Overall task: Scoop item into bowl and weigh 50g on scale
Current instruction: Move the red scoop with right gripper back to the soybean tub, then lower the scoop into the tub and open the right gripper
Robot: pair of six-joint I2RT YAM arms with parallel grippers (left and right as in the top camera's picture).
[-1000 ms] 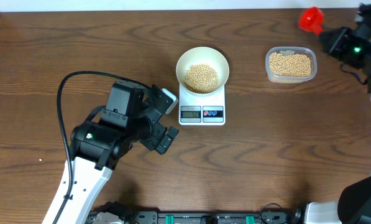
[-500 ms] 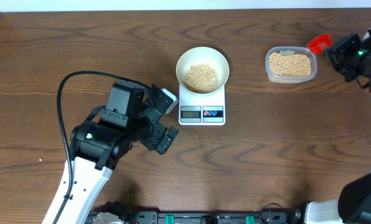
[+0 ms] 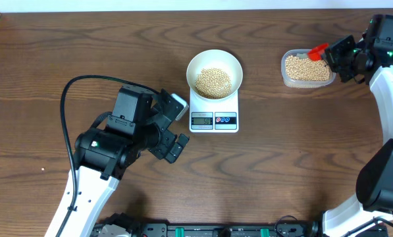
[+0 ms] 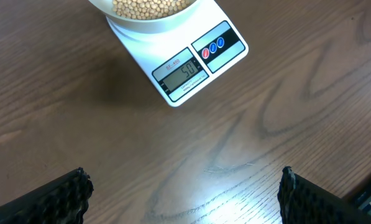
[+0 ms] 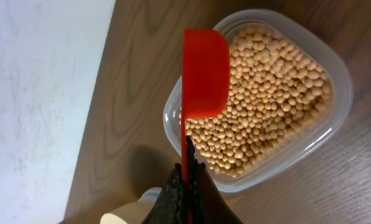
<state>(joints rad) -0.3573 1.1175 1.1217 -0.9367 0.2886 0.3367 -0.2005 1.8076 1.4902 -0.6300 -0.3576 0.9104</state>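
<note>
The white bowl stands on the scale mid-table and holds a heap of tan beans. In the left wrist view the bowl is cut by the top edge, and the scale display shows digits starting with 50. My left gripper rests open to the left of the scale with nothing in it. My right gripper is shut on the handle of a red scoop. The scoop hangs over the edge of a clear tub.
The clear plastic tub at the back right is nearly full of the same beans. A white wall or surface runs along the table's far edge just behind the tub. The left arm's black cable loops over the table at the left.
The right arm has swung in from the back right corner, carrying the red scoop leftward over the tub's edge. The left arm, bowl and scale have not moved.
</note>
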